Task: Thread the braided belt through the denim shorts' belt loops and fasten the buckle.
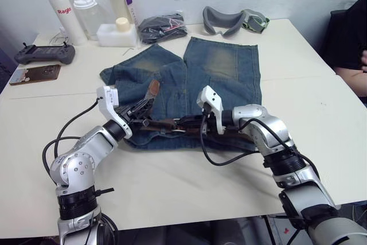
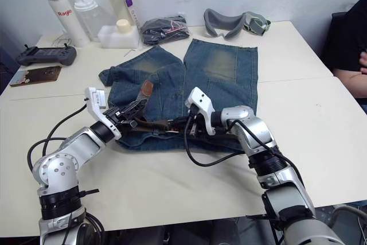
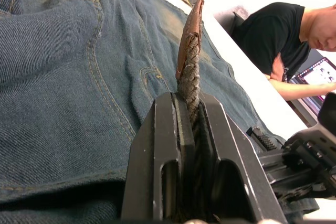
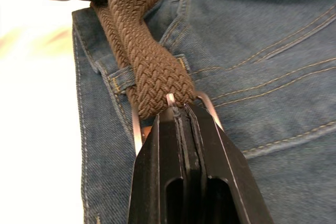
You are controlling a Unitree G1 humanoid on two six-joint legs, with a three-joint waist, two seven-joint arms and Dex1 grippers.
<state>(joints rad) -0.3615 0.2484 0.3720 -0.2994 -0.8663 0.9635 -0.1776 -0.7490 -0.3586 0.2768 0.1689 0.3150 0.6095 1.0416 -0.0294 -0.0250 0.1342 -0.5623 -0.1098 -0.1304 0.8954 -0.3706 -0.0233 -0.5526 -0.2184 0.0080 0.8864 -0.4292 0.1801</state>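
Observation:
The denim shorts (image 1: 223,67) lie flat on the white table (image 1: 321,113), waistband toward me. The braided belt (image 1: 166,123) runs along the waistband. My left gripper (image 1: 136,111) is shut on the belt near its end, and the tan leather tip (image 3: 189,30) sticks up past the fingers. At the middle of the waistband my right gripper (image 1: 186,123) is shut on the silver buckle (image 4: 136,129), whose frame wraps the brown weave just ahead of the fingertips. A belt loop (image 4: 122,78) crosses the waistband right beside the belt there.
Bottles (image 1: 60,11) and a white container (image 1: 116,34) stand at the back left. A black bundle (image 1: 162,27) and a grey goggle strap (image 1: 229,20) lie behind the shorts. A game controller (image 1: 45,54) rests at the left edge. A person's arm (image 1: 352,78) is at the right.

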